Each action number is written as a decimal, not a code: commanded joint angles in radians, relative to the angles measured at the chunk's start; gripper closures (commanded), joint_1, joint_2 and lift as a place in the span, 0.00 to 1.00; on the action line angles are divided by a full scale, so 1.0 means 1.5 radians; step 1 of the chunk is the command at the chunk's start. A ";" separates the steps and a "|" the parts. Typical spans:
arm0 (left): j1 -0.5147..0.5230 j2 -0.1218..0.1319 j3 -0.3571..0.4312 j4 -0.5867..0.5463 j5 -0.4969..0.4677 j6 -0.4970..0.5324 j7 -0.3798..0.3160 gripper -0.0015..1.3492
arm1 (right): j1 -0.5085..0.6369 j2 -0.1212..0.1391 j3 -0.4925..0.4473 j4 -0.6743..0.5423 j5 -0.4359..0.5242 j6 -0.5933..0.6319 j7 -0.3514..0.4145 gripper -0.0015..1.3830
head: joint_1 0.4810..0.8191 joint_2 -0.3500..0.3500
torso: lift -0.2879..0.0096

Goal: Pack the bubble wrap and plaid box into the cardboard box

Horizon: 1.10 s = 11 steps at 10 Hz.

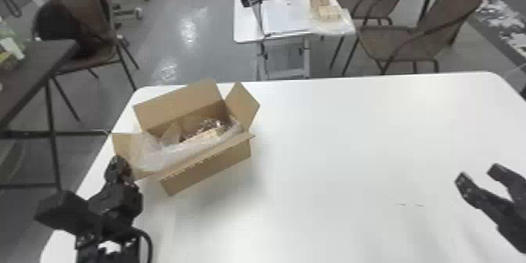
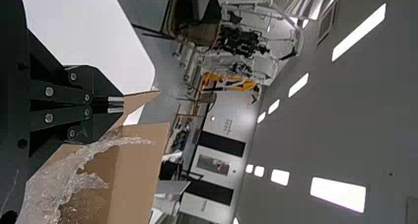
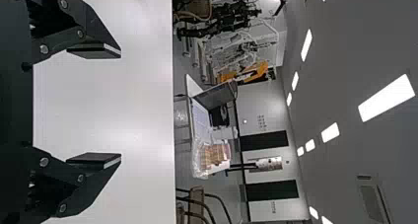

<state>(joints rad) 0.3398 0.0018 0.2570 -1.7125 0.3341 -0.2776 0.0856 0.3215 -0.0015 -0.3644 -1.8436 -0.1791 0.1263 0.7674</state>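
Nearest the camera, low on the left, the left fingers are closed together just beside the near-left corner of the cardboard box — whether they pinch a thin edge, I cannot tell. From them the box lies ahead and to the right, its long axis slanting from near left to far right across the tabletop. Bubble wrap sits inside and spills over the near long side and onto the left short flap; a tan thing under film within may be the plaid box, though I can't be sure. Tucking the loose wrap inward seems the next job, and the left arm is much the nearer. The right fingers stand partly open and empty, well apart at the right — they would have to cross the tabletop to help. Standing flaps are the obstacle: the far long flap and right short flap rise open, and the left one could snag wrap. Beyond stand chairs and a second table.
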 commanded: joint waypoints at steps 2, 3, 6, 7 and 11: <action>-0.018 -0.003 0.011 0.060 -0.048 -0.101 0.112 0.89 | -0.004 0.002 0.002 0.006 -0.007 0.000 0.004 0.37 | 0.63 0.77 | 0.56; -0.022 -0.003 0.012 0.081 -0.075 -0.133 0.178 0.89 | -0.010 0.002 0.005 0.011 -0.007 0.001 0.009 0.37 | 0.63 0.82 | 0.56; -0.032 -0.003 0.023 0.126 -0.122 -0.177 0.311 0.89 | -0.020 0.002 0.016 0.020 -0.008 0.007 0.015 0.37 | 0.63 0.92 | 0.56; -0.041 -0.003 0.035 0.142 -0.126 -0.180 0.323 0.89 | -0.023 0.002 0.018 0.023 -0.007 0.007 0.016 0.37 | 0.63 0.95 | 0.56; -0.016 0.003 0.013 0.127 -0.125 -0.262 0.334 0.11 | -0.020 0.002 0.018 0.029 0.001 0.007 0.018 0.37 | 0.63 1.00 | 0.56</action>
<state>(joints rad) 0.2959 0.0020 0.2945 -1.5043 0.1491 -0.6452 0.5860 0.2877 -0.0015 -0.3373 -1.8001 -0.1790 0.1366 0.7946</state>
